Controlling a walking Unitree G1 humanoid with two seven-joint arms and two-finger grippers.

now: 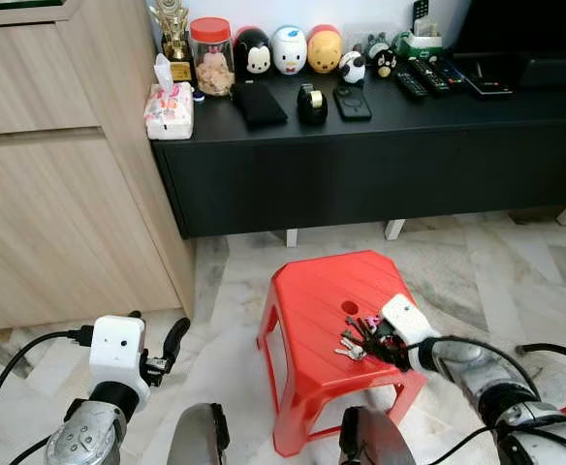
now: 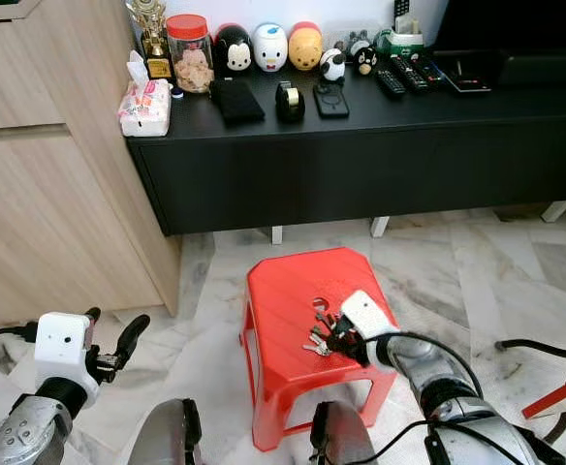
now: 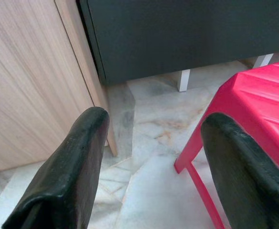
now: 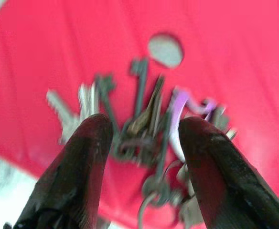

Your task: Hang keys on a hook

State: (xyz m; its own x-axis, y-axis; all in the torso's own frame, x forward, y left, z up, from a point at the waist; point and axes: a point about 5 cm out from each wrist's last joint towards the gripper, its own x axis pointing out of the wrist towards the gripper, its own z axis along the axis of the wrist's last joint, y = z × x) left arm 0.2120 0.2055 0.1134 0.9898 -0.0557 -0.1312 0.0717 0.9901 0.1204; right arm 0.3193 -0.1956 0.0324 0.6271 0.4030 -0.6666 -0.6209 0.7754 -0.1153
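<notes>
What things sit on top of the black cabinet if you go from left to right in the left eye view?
Tissue pack → gold trophy → red-lidded jar → black-and-white toy → white toy → yellow toy → small panda figures → remote controls.

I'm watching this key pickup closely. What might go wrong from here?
The right claw straddles the keys with fingers open, so closing may catch only some and leave the bunch dangling. The keys lie near the red stool edge; a nudge might push them off. No hook is visible yet.
</notes>
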